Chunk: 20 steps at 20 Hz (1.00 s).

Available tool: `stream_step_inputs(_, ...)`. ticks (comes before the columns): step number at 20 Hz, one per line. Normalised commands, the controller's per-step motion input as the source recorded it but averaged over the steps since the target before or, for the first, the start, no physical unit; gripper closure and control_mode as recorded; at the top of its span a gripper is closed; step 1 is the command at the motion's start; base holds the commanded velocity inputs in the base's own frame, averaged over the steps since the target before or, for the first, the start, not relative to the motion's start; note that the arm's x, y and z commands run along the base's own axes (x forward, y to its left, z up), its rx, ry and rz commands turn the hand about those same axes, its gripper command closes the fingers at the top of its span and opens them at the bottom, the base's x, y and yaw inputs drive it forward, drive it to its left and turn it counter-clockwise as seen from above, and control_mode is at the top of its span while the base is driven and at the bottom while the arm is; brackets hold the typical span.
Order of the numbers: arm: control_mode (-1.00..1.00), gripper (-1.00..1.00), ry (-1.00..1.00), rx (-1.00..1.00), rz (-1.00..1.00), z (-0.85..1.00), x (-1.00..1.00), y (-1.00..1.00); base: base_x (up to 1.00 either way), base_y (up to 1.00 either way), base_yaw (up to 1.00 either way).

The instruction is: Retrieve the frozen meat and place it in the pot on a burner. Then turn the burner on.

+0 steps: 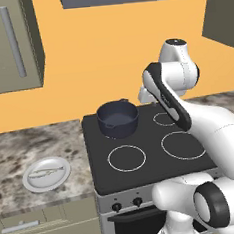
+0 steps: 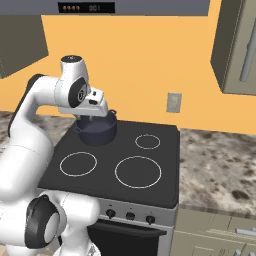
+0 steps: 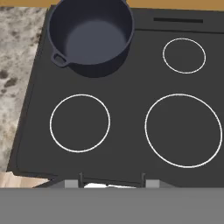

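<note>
The knobs (image 1: 126, 204) line the stove (image 1: 148, 159) front, nearest the base. The gripper (image 3: 111, 178) hangs above the cooktop, fingers empty and set wide apart. The pot (image 1: 118, 119) sits on the rear left burner. The meat (image 1: 46, 171) lies on a plate (image 1: 30, 184) on the counter (image 1: 21, 147) left of the stove.

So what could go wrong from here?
1. The meat lies thin and flat on the plate, left of the stove; a grab may slip or shove the plate along the counter.
2. The gripper hangs over the stove, far from the plate; the swing across could clip the pot on the back-left burner.
</note>
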Motion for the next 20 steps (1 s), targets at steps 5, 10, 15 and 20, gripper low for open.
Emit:
stream_step_inputs(5,-1.00,-1.00,0.00,0.00,0.04,0.00,0.00,0.06,0.00,0.00,0.00)
stream_step_inputs(10,-1.00,-1.00,0.00,0.00,0.12,0.00,0.00,0.00,0.00,0.00,0.00)
stream_step_inputs(15,-1.00,-1.00,-0.01,0.00,0.15,0.00,-0.07,0.05,0.00,0.00,0.00)
stream_step_inputs(20,-1.00,-1.00,0.00,0.00,0.21,0.00,-0.02,0.10,0.00,0.00,0.00)
